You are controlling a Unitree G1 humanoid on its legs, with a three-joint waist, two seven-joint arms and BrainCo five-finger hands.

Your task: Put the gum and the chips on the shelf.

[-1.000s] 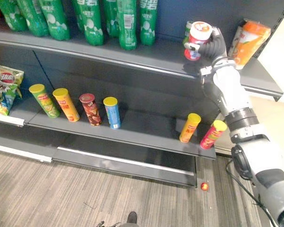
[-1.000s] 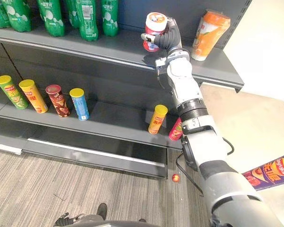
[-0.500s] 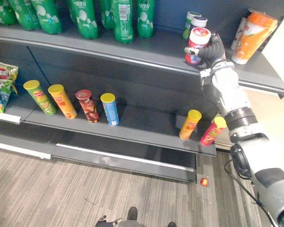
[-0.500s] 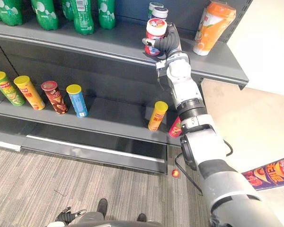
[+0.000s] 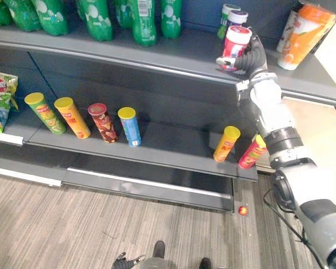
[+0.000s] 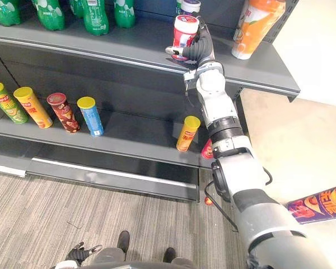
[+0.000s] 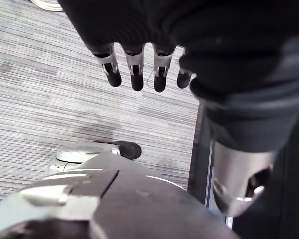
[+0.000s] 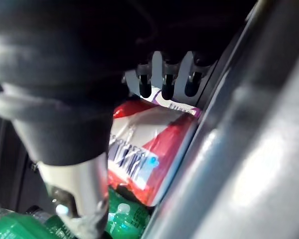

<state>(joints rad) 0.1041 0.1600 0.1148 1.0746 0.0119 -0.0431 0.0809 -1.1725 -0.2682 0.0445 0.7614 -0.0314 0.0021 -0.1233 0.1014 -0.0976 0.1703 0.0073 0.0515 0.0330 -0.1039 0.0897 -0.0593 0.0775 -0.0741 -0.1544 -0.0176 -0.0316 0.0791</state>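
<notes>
The gum jar [image 5: 235,45], white with a red label, stands on the upper shelf [image 5: 173,56] near its right end. My right hand [image 5: 252,56] is open around it from the right side, thumb under the jar's base. In the right wrist view the jar [image 8: 149,149] fills the space past my fingers [image 8: 164,82]. Two more gum jars [image 5: 231,15] stand just behind it. A purple chips can [image 6: 319,204] lies at the far right edge of the right eye view. My left hand [image 7: 134,69] hangs open over the floor.
Green bottles [image 5: 140,17] line the upper shelf to the left, and an orange container [image 5: 305,33] stands at its right end. Several chip cans [image 5: 129,126] stand on the middle shelf, two [image 5: 227,143] below my arm. Snack bags [image 5: 0,98] sit far left. A red ball [image 5: 242,210] lies on the floor.
The camera has tilted, so the shelves sit higher in the picture. My right hand has brought the gum jar down onto the upper shelf board, and the jar now stands upright.
</notes>
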